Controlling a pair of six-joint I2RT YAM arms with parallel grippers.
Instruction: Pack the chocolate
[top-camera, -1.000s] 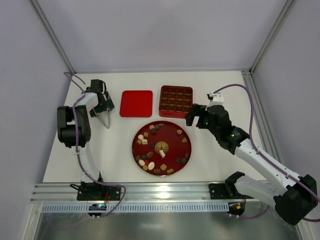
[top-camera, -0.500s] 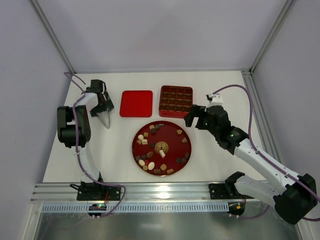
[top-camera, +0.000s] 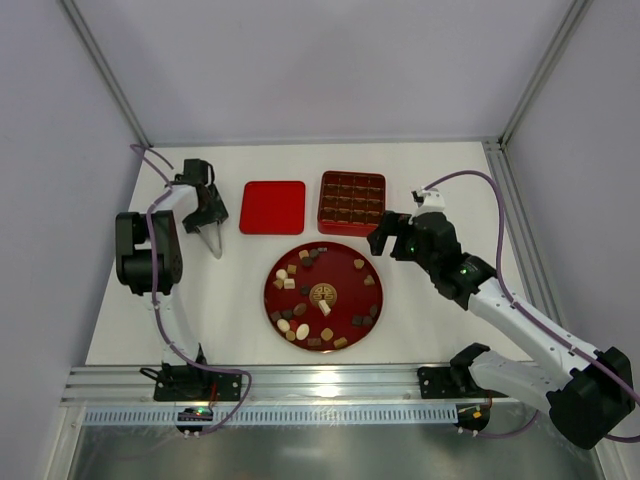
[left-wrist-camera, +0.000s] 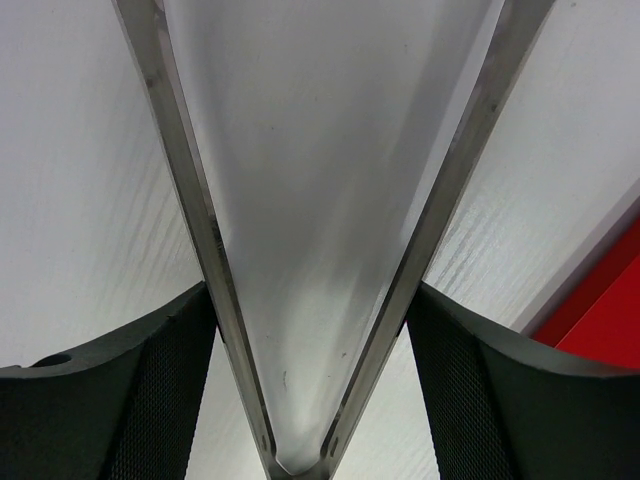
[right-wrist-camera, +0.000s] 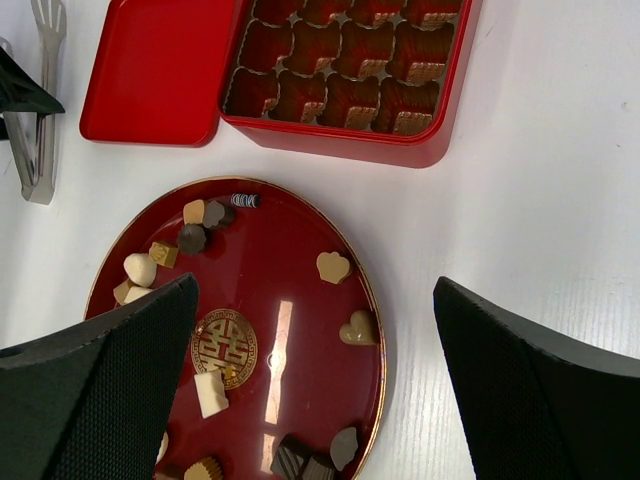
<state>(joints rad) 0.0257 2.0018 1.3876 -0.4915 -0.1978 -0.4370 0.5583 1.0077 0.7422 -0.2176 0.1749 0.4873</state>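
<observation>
Many small dark, tan and cream chocolate pieces (top-camera: 297, 328) lie scattered on the round red plate (top-camera: 345, 285), which has a gold emblem at its centre. The square red box (top-camera: 321, 200) with grid compartments stands behind the plate. My right gripper (top-camera: 384, 233) is open and empty, hovering over the plate's far right rim. In the right wrist view (right-wrist-camera: 315, 340) a tan heart piece (right-wrist-camera: 358, 328) lies between its fingers on the plate (right-wrist-camera: 290, 260). My left gripper (top-camera: 207, 214) is open around metal tongs (top-camera: 214, 241), left of the lid; the tongs (left-wrist-camera: 320, 200) fill the left wrist view.
The flat red lid (top-camera: 272, 207) lies left of the box. In the right wrist view the box (right-wrist-camera: 340, 140) and lid (right-wrist-camera: 150, 70) sit side by side at the top, with the tongs (right-wrist-camera: 40, 120) at the far left. Frame walls enclose the table.
My right gripper has hardly moved. The left gripper and tongs have barely moved.
</observation>
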